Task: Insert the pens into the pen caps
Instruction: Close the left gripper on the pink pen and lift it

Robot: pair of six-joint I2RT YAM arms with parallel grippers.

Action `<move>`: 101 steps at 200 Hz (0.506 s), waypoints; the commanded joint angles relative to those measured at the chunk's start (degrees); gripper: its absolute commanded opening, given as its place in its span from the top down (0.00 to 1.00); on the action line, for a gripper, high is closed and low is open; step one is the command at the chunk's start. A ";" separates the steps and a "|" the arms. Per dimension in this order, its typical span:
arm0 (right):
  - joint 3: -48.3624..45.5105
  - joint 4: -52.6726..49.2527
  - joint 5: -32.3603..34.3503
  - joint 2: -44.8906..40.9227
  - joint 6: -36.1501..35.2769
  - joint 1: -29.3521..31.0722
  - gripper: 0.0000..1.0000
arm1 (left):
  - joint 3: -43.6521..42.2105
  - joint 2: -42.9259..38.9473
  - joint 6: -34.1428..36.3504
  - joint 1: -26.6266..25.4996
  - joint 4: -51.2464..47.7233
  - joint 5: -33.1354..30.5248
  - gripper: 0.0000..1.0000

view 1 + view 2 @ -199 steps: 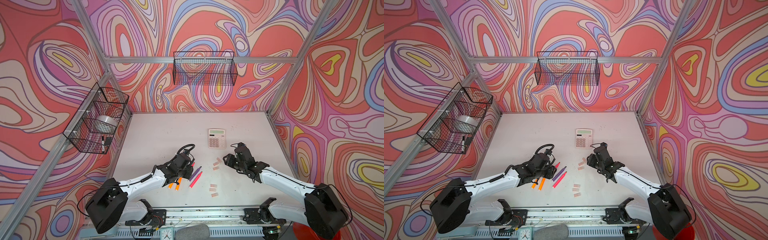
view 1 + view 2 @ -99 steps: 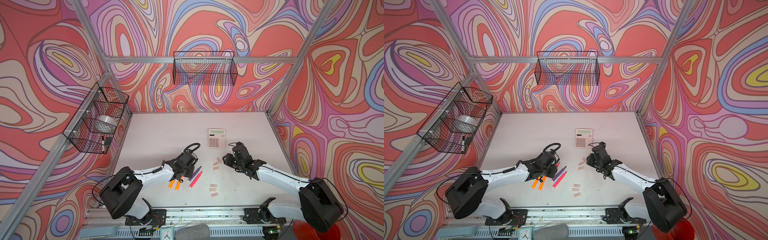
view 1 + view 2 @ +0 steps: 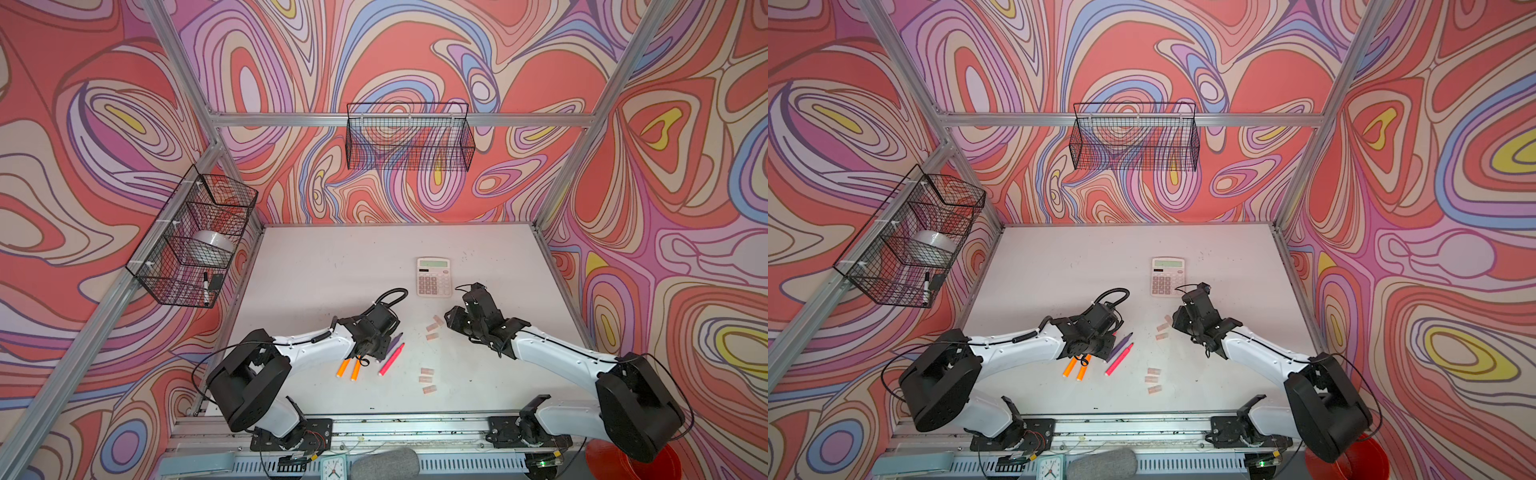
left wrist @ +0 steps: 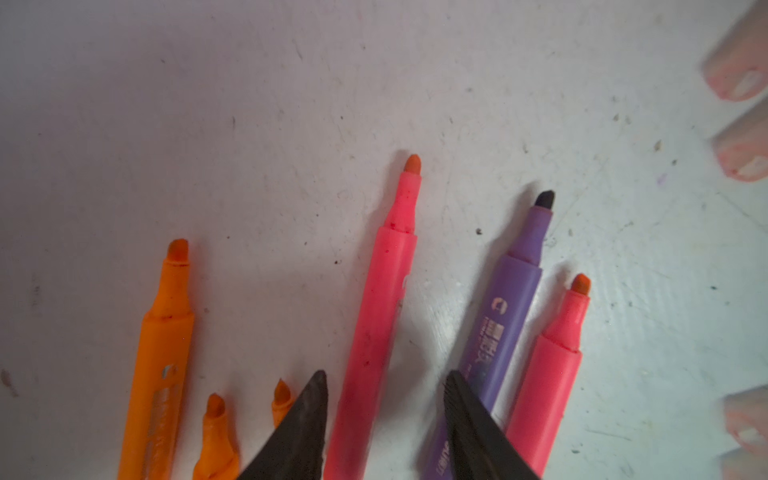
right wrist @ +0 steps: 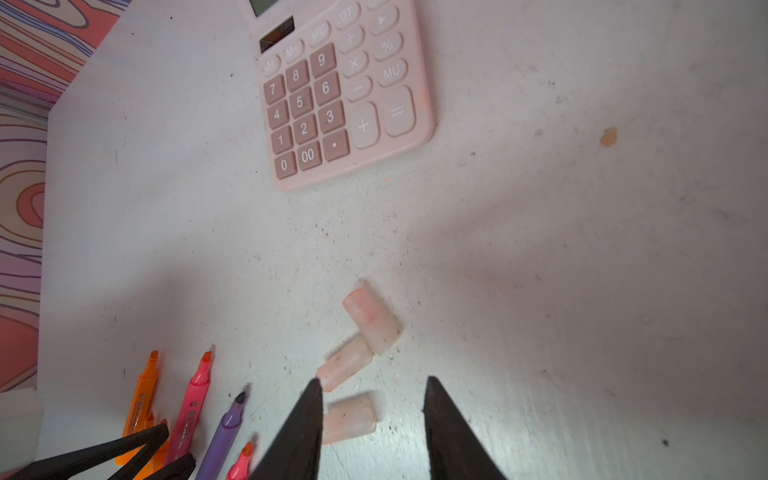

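Smooth plastic pens point(image 4: 376, 332), frosted, perhaps translucent pen caps point(image 5: 371, 320), scuffed matt table point(image 4: 291, 104), matt plastic calculator point(image 5: 340, 95)

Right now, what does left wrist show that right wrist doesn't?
Only left wrist: some pen caps from the group nearer the robot. Only right wrist: the pink calculator, and the right gripper, fingers apart over a pen cap. Both: the left gripper straddling a pink pen, the purple pen, orange pens, some other pen caps.
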 commanded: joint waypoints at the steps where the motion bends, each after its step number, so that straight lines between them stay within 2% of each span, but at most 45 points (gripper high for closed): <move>1: 1.65 -0.18 1.01 0.91 -0.14 0.84 0.60 | 1.69 2.68 -0.69 -0.36 -3.42 -1.37 0.54; 18: 1.88 -0.29 1.07 1.17 -0.05 1.18 0.60 | 2.38 4.30 -0.63 -0.47 -3.82 -2.14 0.59; 55: 2.33 -0.55 1.60 0.87 0.45 2.07 0.61 | 3.48 5.73 -0.73 -0.99 -5.12 -4.06 0.77; 101: 0.78 2.97 1.87 0.08 2.57 4.22 0.61 | 1.95 3.74 -0.93 -0.98 -2.94 -4.48 0.85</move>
